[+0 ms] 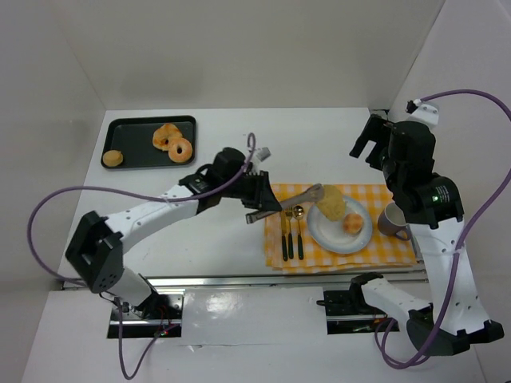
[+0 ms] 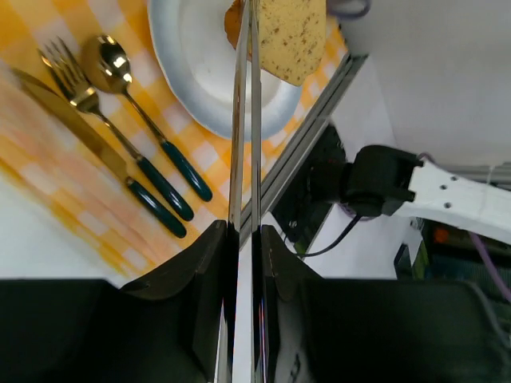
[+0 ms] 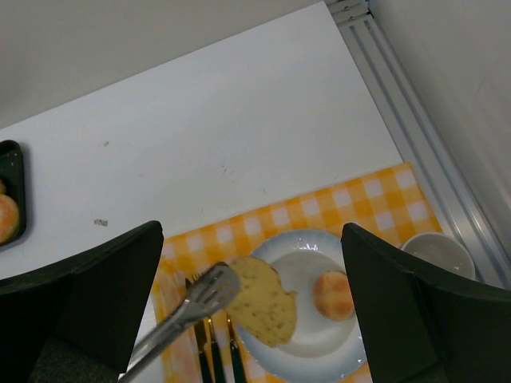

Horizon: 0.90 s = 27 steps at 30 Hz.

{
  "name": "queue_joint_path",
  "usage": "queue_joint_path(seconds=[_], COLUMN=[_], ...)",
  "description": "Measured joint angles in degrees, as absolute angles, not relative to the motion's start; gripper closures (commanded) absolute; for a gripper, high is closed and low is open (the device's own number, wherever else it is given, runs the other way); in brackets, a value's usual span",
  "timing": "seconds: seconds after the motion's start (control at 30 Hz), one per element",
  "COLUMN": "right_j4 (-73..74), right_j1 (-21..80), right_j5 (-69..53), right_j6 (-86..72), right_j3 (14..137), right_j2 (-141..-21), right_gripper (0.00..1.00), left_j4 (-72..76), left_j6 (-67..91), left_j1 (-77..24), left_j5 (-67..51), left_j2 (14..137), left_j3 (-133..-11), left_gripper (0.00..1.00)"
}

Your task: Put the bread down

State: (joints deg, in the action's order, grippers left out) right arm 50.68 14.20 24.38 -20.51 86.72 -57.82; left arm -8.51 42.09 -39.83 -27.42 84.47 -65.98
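Tongs (image 2: 238,120), bread (image 2: 294,36) over plate (image 2: 192,76), bun (image 1: 352,223), cutlery (image 2: 165,187)

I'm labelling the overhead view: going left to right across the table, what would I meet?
Black tray → cutlery → white plate → mug
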Motion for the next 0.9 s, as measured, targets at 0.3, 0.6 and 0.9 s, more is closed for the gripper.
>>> queue_joint_path(seconds=[0.3, 0.6, 0.9], right_j4=[52.07, 52.6, 52.93], right_j1=[14.2, 14.2, 14.2], right_j5=[25.85, 26.41, 26.37], right_j6=[-20.51, -20.53, -20.53], right_j3=[86.74, 86.74, 86.74], right_j2=[-57.65, -57.21, -57.21], right_gripper=[0.0, 0.0, 0.0], left_j4=[-9.5, -15.09, -24.93], left_j6=[41.6, 37.08, 32.88], left_j1=[-46.61, -46.83, -45.82], left_j5=[-23.46, -20.47, -17.32], left_j2=[97.69, 98.7, 99.33], left_j3=[-73.58, -81.6, -87.44], left_gripper=[0.91, 0.36, 0.41])
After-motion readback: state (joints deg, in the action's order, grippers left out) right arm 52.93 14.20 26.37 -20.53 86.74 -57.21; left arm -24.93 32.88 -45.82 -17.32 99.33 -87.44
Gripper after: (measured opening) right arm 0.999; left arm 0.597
